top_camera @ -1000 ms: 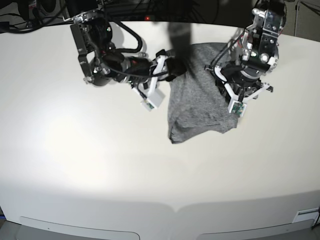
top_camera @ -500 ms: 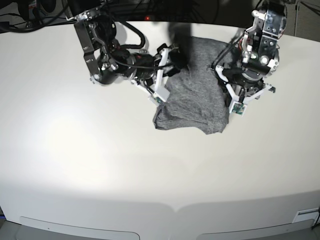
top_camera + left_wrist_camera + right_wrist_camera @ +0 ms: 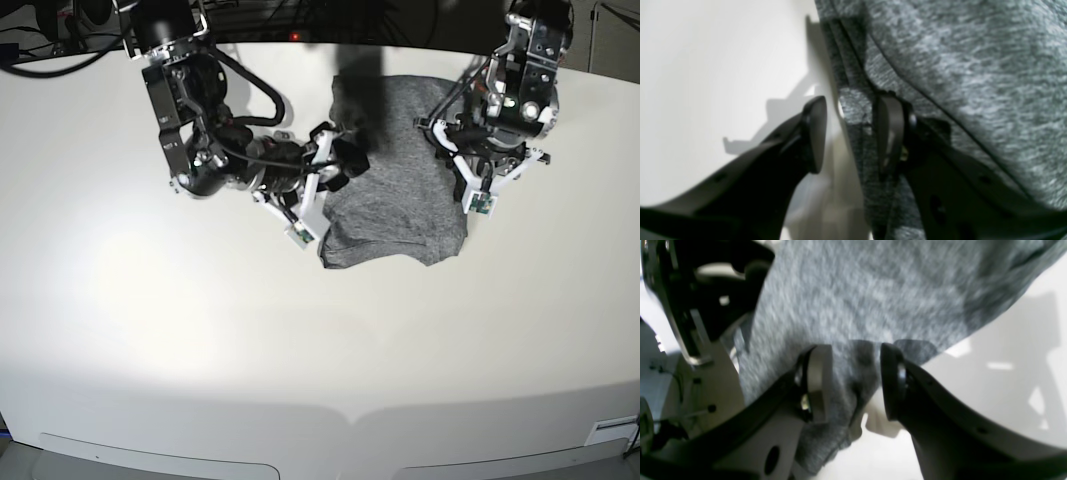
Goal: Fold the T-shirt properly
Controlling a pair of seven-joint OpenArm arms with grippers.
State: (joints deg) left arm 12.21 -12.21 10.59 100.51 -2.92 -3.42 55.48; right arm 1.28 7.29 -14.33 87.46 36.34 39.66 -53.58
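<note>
The T-shirt (image 3: 395, 190) lies as a compact charcoal-grey bundle on the far middle of the cream table. In the base view my right gripper (image 3: 340, 165) is at its left edge and my left gripper (image 3: 458, 160) at its right edge. In the left wrist view the left gripper (image 3: 853, 133) straddles the hemmed edge of the T-shirt (image 3: 957, 66), its fingers apart and a sliver of table showing beside the cloth. In the right wrist view the right gripper (image 3: 855, 380) also stands with its fingers apart, the T-shirt (image 3: 857, 290) lying on the table below them.
Dark cables and equipment (image 3: 290, 20) run along the table's far edge. The bare cream table (image 3: 300, 350) stretches toward the front edge. A black and white robot part (image 3: 690, 290) sits at the left in the right wrist view.
The shirt's near edge has drawn back toward the far side and the bundle has grown more compact. The arm on the base view's left has swung and shifted along the shirt's left edge.
</note>
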